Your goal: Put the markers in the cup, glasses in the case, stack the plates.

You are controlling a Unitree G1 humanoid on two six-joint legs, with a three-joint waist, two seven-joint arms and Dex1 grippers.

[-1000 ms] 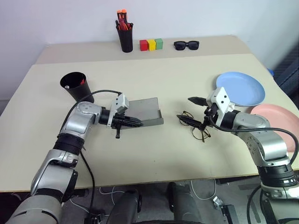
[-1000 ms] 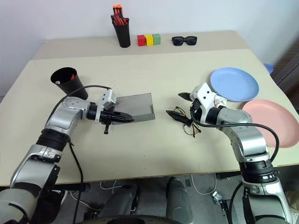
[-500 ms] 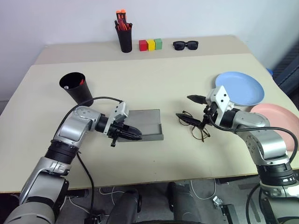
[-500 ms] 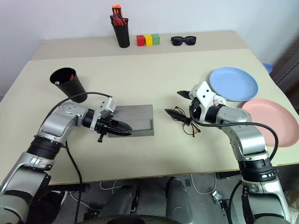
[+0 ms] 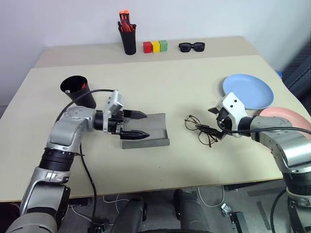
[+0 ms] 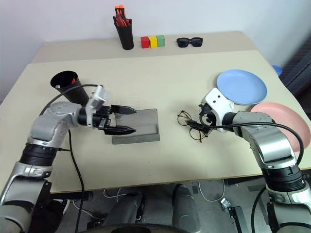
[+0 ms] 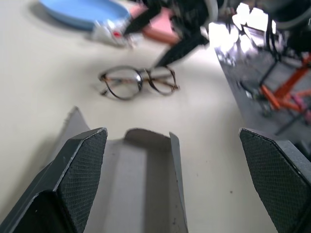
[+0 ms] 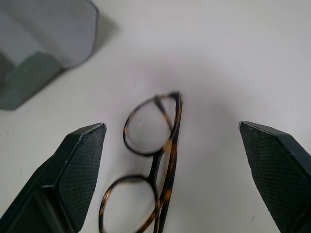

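Observation:
The grey case lies open and flat at the table's middle. My left gripper hovers open over its left end, fingers pointing right, nothing between them. The wire-frame glasses lie folded shut on the table to the right of the case, also seen in the right wrist view. My right gripper stands open just over their right side, holding nothing. The black cup at the left shows a red marker tip inside. The blue plate and pink plate lie side by side at the right.
At the back stand a narrow black holder with orange-red pens, three coloured blocks and black sunglasses. The plates lie close to the table's right edge.
My left gripper has opened, let go of the case lid and risen a little; the lid now lies flat. My right gripper has tipped downward and shifted right beside the glasses.

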